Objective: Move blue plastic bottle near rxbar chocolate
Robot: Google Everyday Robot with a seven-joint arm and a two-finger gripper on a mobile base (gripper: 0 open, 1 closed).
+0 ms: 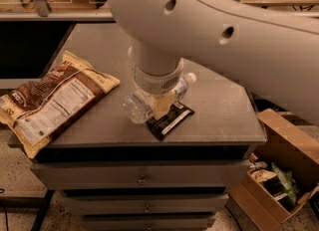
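Jaws around bottle (135, 107), just behind rxbar (170, 119); snack bag (50, 100) far left.

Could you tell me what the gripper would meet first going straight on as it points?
The tabletop or the rxbar on it, below the downward-pointing gripper; the bottle is already between its fingers.

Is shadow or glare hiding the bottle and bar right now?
Camera view: warm, dim light, no glare; the arm covers the middle of the blue plastic bottle, where the gripper sits; the rxbar chocolate beside it is dark but visible.
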